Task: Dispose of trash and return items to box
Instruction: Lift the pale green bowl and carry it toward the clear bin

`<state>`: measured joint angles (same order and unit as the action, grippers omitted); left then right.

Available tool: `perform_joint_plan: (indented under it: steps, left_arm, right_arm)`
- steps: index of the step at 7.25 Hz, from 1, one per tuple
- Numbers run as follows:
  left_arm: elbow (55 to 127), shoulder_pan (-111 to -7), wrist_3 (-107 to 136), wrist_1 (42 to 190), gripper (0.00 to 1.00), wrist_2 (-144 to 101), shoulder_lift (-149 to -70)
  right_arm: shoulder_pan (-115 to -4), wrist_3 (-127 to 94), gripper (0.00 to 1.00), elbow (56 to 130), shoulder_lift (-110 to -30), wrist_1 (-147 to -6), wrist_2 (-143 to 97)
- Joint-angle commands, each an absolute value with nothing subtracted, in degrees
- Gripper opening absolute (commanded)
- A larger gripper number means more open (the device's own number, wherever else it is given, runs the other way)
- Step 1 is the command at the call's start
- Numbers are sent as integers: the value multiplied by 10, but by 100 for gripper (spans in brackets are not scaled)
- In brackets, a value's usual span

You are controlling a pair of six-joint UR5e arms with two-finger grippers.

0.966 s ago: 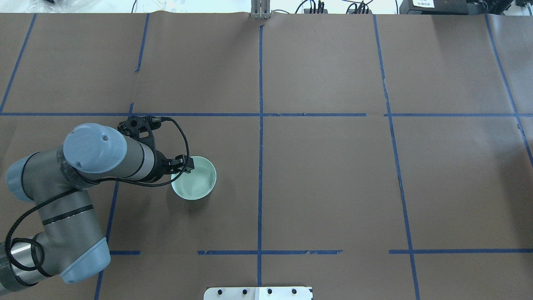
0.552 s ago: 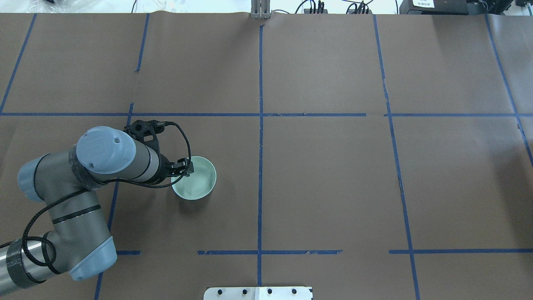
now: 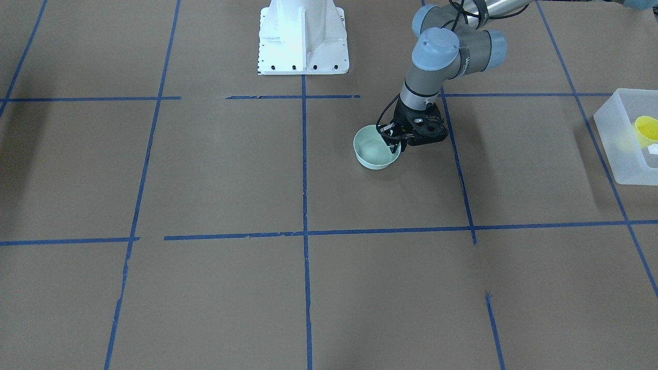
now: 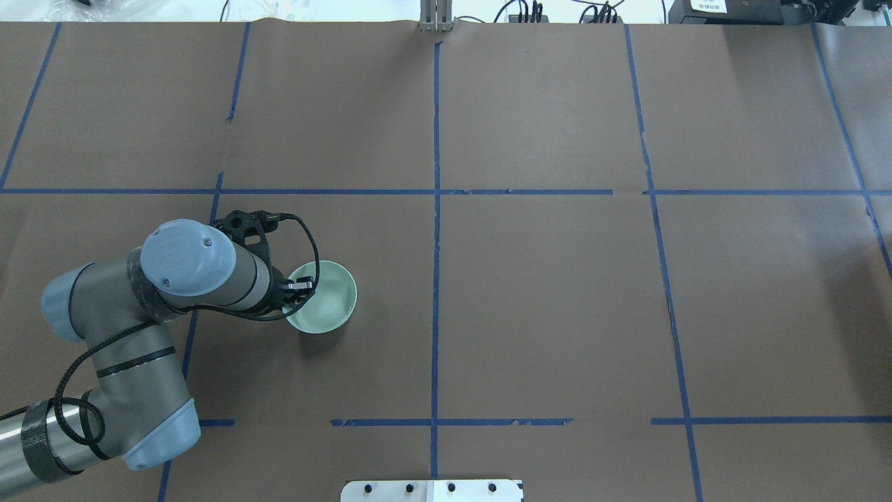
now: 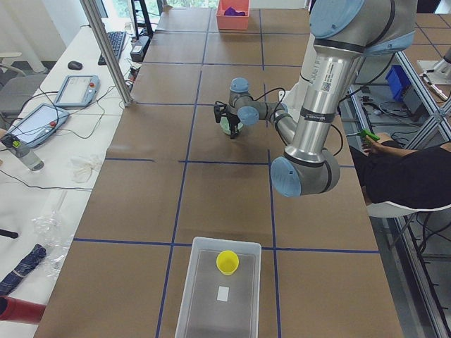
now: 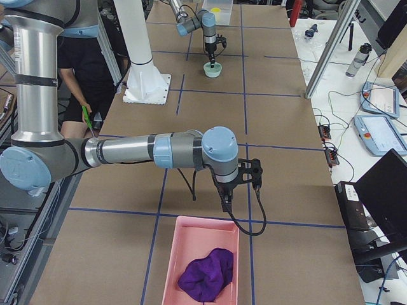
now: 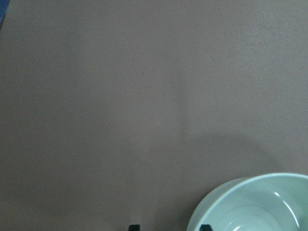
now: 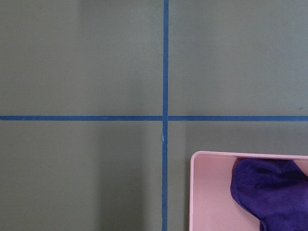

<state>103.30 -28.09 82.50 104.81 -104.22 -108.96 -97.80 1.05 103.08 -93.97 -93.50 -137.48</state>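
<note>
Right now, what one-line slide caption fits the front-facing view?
Left gripper closing on the rim of the bowl; cup sits in the box at the view's right edge.

overhead: high, from base (image 4: 432,490) side, facing forward and down; bowl (image 4: 333,305) left of centre.
front: across table (image 3: 205,169), steep, facing base; shares bowl.
left end: along table, box (image 5: 204,303) nearest, bowl far.
right end: along table, tray (image 6: 203,232) nearest, bowl far.
left wrist: close above bowl rim.
right wrist: high above tray corner.
</note>
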Motion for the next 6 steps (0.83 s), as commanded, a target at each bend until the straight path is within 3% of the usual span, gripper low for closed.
perform_joint_plan:
  steps: [1, 3, 6]
  left_arm:
    - [1044, -282, 823, 1047, 0, -1062, -1090]
    - [1098, -301, 821, 1039, 0, -1113, -1081]
    - [1149, -415, 714, 956, 0, -1145, -1079]
  right_arm:
    - [-972, 9, 100, 1032, -939, -934, -1375]
    - [-946, 10, 100, 1031, -939, -935, -1362]
    - [-928, 7, 100, 1027, -947, -933, -1329]
